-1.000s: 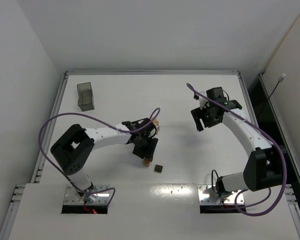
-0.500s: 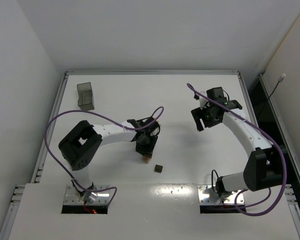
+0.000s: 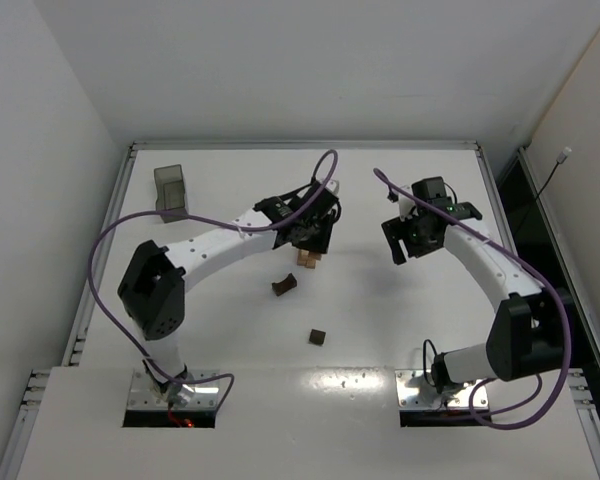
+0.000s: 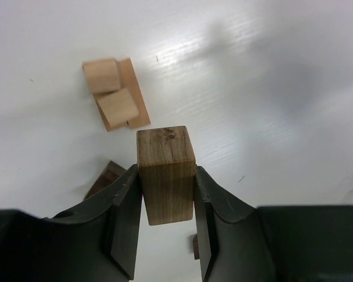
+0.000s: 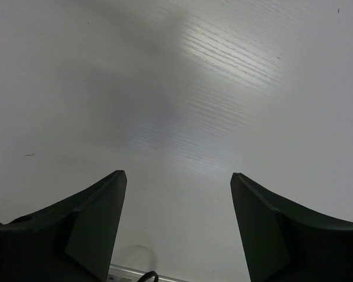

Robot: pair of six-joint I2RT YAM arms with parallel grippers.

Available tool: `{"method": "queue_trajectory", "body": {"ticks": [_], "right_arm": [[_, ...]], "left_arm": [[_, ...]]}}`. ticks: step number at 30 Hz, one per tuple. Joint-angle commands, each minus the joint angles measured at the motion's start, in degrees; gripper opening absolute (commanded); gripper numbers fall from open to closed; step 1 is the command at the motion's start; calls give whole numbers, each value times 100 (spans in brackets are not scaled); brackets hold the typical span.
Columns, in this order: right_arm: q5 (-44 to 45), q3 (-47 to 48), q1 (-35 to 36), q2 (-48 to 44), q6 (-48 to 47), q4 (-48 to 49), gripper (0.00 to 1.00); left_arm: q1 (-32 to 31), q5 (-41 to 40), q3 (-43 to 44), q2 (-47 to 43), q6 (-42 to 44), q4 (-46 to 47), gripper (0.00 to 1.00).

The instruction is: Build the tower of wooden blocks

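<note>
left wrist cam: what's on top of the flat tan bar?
A light cube and a second cube lie on the flat bar, touching each other. They cover most of its left side; only its right strip and a near corner show.

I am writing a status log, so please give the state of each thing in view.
Left hand: shut on tan block.
Right hand: open, empty.
Stack: two light cubes resting on a flat bar.
Dark arch piece: lying loose, apart from stack.
Dark cube: loose, alone.
Grey bin: upright.
</note>
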Motion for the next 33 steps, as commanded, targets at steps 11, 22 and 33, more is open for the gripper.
{"method": "queue_trajectory", "body": {"ticks": [11,22,33], "right_arm": [[-14,401,-33,202,105,36,68],[-14,454,19,360,105,36,68],[-14,401,19,360,105,36,68]], "left_arm": [[819,-197,1284,1078,23,-283,0],[1013,14,1336,1412,-30,-283,0],[1013,523,1336,1466,-144,-230,0]]}}
